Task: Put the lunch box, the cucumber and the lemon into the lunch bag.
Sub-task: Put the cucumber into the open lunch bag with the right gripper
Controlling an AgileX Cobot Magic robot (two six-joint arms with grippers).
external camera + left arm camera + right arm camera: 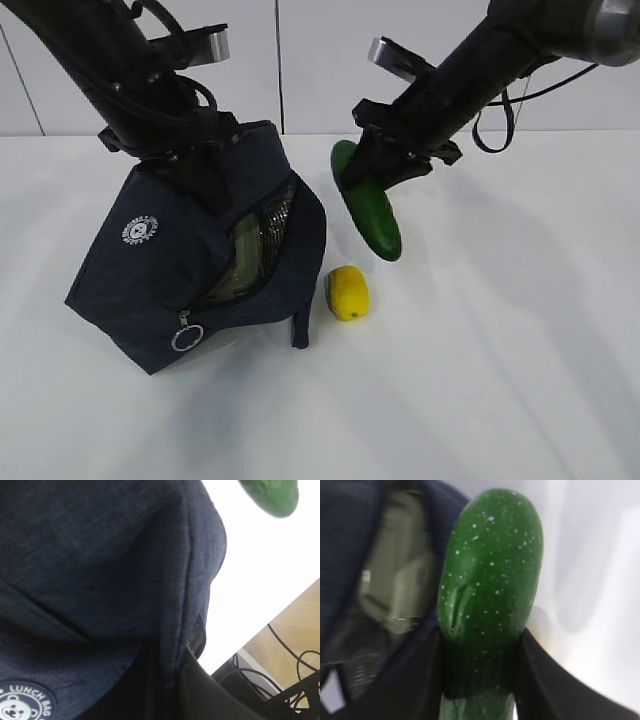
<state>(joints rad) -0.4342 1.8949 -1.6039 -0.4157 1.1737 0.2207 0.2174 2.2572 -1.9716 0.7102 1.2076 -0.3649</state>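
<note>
The right fingers (480, 680) were closed on the cucumber (366, 212), pinching it near its upper end so that most of its length jutted forward and down, its rounded tip just above the surface (500, 380). In the right wrist view the dark pads pressed both flanks of the speckled green skin, and a shallow crease showed beside one of them. The skin looked smooth and probably slick, the body stiff and moderately heavy for so narrow a hold; a grip nearer the middle would likely have resisted swinging better, though the end grip left the free tip clear to lead into an opening.

The left fingers (195, 165) were shut on the bag (160, 270), clamped on the navy fabric at its top and holding it tipped, its unzipped mouth gaping toward the cucumber. The cloth looked soft and limp, sagging in folds under the hold, so the mouth probably stayed wide only while that arm pulled it up. The fingers themselves were a dark blur against the fabric in the left wrist view.

Inside the mouth, against the silver lining, lay the box (245, 262), its pale green lid visible, apparently already stowed. The lemon (349, 292) sat on the surface just beside the bag's lower corner and below the cucumber's tip; small, firm and rounded, it seemed liable to roll and best taken across its short axis.
</note>
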